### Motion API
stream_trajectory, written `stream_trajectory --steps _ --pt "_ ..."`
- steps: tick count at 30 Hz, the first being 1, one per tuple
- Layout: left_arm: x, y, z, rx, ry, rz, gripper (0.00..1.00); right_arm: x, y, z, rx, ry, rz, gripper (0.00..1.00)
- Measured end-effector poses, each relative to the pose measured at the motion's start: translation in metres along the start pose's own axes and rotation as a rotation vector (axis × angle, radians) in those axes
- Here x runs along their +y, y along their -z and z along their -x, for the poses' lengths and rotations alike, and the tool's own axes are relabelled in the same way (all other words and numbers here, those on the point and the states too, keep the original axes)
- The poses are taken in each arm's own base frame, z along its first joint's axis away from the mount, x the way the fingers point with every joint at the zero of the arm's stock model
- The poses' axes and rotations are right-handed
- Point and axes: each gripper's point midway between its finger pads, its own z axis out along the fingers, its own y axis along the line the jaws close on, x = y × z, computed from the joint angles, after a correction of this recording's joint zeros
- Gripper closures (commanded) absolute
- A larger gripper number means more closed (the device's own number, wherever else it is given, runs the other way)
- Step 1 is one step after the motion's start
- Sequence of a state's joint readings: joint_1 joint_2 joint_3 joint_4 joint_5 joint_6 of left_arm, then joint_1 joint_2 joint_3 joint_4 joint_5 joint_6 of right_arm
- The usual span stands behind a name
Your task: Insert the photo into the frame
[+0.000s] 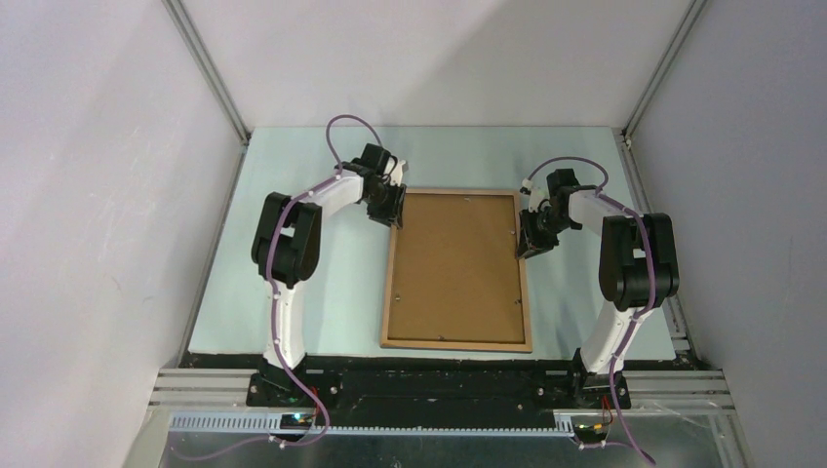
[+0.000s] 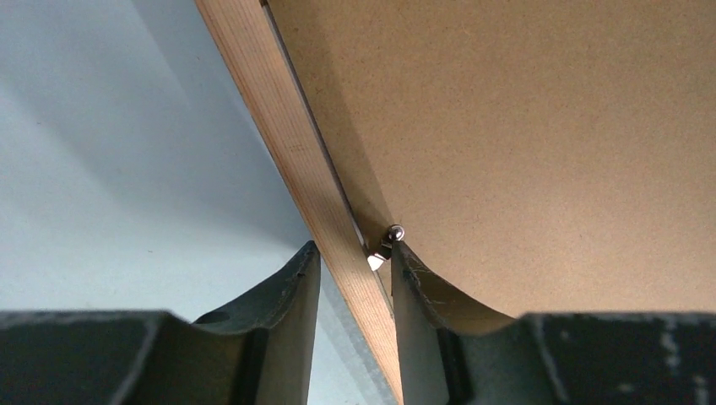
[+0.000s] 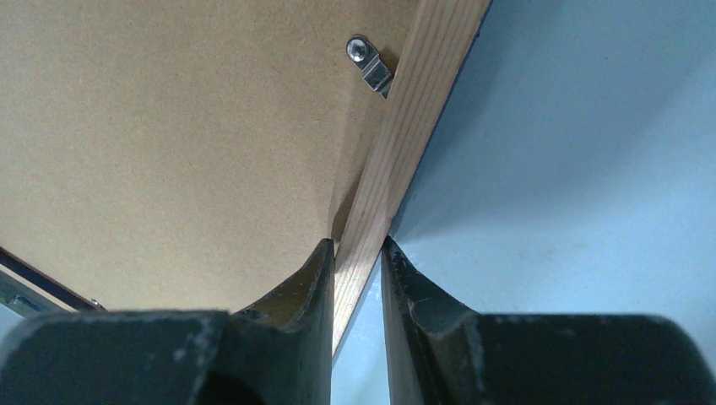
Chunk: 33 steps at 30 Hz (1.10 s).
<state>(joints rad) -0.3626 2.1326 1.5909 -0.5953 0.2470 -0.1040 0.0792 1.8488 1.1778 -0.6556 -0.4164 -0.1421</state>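
Observation:
The frame [image 1: 388, 292] lies flat on the table, wood-brown face up, with the solid brown backing board [image 1: 456, 268] filling it. The photo is hidden. My left gripper [image 1: 394, 216] is at the frame's far left corner. In the left wrist view it [image 2: 355, 246] stands open astride the left rail [image 2: 279, 126], one fingertip against a small metal clip [image 2: 384, 249] at the board's [image 2: 523, 126] edge. My right gripper [image 1: 530, 246] is on the upper right rail. In the right wrist view it [image 3: 357, 240] is shut on the rail [image 3: 422, 93], with another clip [image 3: 370, 63] further along.
The pale blue table [image 1: 293, 292] is enclosed by white walls on three sides, with aluminium posts [image 1: 210, 73] at the back corners. A black base rail [image 1: 439, 385] runs along the near edge between the arm mounts.

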Motion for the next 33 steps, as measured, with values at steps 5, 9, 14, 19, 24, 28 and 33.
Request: stream_trajectory --steps 5,9,14,19,24,28,33 --pt "0.0 -0.0003 -0.0002 0.007 0.002 0.0 0.67 0.0001 -0.0002 -0.0001 0.0 -0.001 0.003 1.0" --pt "0.0001 0.0 -0.0005 0.008 0.002 0.001 0.71 -0.0001 -0.0004 -0.0002 0.001 -0.003 0.005 1.0" --pt "0.0002 0.0 -0.0005 0.008 0.001 0.001 0.72 -0.0001 -0.0006 -0.0002 0.001 -0.004 0.007 1.0" --pt "0.0006 0.0 -0.0004 0.008 -0.006 0.001 0.76 -0.0002 -0.0006 -0.0002 0.001 -0.005 0.008 1.0" --pt "0.0006 0.0001 -0.0004 0.008 -0.008 0.001 0.71 -0.0002 -0.0006 -0.0002 0.001 -0.005 0.008 1.0" --pt "0.001 0.0001 -0.0003 0.008 -0.018 0.0 0.57 -0.0001 -0.0006 -0.0003 0.001 -0.005 0.008 1.0" --pt "0.0013 0.0007 0.0002 0.006 -0.043 -0.002 0.48 -0.0001 -0.0006 -0.0003 0.001 -0.005 0.008 1.0"
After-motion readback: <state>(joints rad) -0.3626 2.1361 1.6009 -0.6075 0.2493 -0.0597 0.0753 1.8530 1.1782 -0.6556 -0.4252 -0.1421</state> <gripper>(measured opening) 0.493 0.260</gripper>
